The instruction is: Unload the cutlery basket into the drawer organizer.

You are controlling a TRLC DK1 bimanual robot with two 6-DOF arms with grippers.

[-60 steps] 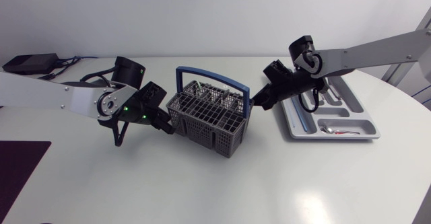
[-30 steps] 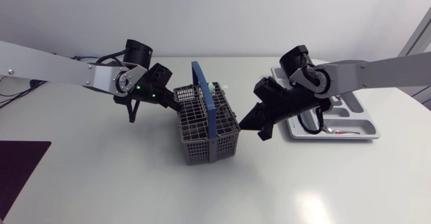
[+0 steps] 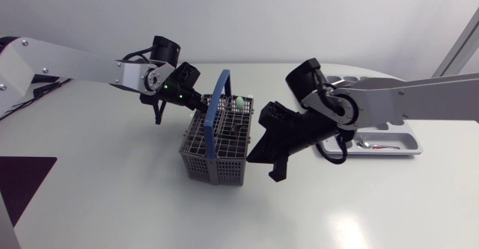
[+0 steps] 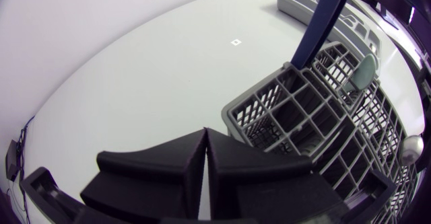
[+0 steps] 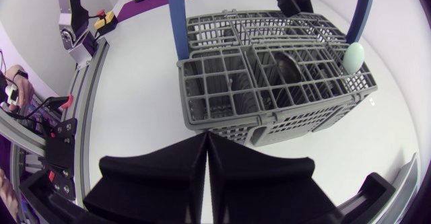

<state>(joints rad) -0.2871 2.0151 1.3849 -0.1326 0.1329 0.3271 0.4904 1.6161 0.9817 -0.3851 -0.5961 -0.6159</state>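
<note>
The grey cutlery basket [image 3: 215, 150] with its blue handle [image 3: 217, 113] stands mid-table, and a pale green utensil [image 3: 238, 102] sticks out at its far end. My left gripper [image 3: 198, 105] is shut, its tips against the basket's far left corner [image 4: 259, 113]. My right gripper [image 3: 253, 158] is also shut and empty, tips at the basket's right side [image 5: 269, 126]. The grey drawer organizer [image 3: 404, 138] lies at the right, partly hidden by my right arm, with a spoon [image 3: 378, 146] in its near compartment. The left wrist view shows the left gripper [image 4: 205, 140]. The right wrist view shows the right gripper [image 5: 205, 142].
A dark mat [image 3: 22, 182] lies at the table's front left edge. Bare white tabletop spreads in front of the basket and between it and the organizer.
The basket has turned and slid toward the front left. My left gripper has swung round to its far corner, and my right gripper has come forward along its right side.
</note>
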